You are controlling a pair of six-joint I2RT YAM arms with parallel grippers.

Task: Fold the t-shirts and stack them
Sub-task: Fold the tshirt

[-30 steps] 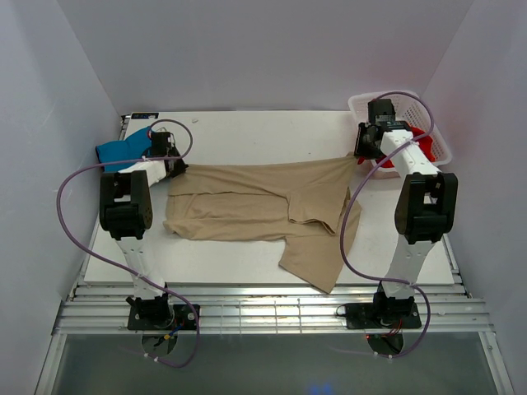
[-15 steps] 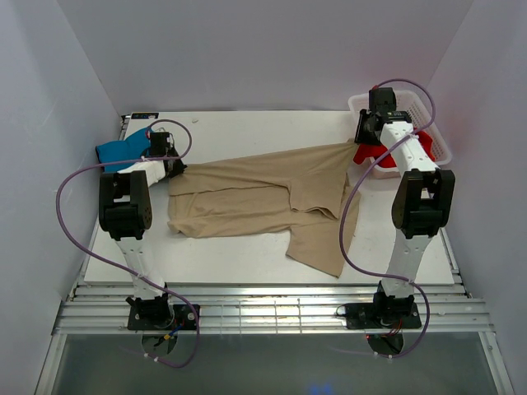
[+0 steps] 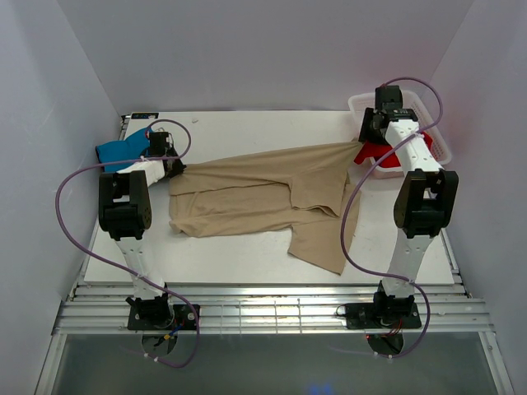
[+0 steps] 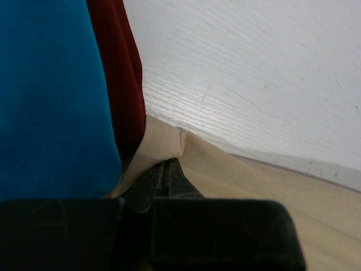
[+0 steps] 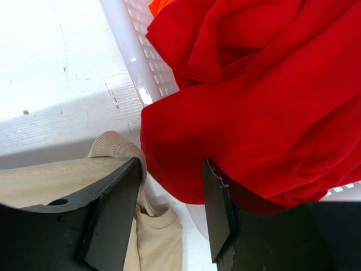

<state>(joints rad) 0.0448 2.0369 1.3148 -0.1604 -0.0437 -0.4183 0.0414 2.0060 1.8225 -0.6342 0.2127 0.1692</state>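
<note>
The tan-beige t-shirt lies spread across the middle of the table, one sleeve trailing toward the front. My left gripper is shut on its left corner, beside the teal-blue t-shirt and the dark red t-shirt. My right gripper stands open over the tan shirt's right corner, which lies loose by the left finger. The bright red t-shirt hangs over the basket wall and reaches between the fingers.
The white lattice basket stands at the back right corner with red cloth spilling over its near wall. The teal-blue shirt lies at the table's back left. Side walls stand close on both sides.
My right gripper drew the tan shirt's corner back and right toward the basket, then opened and let it go. The left gripper stayed shut on its corner.
</note>
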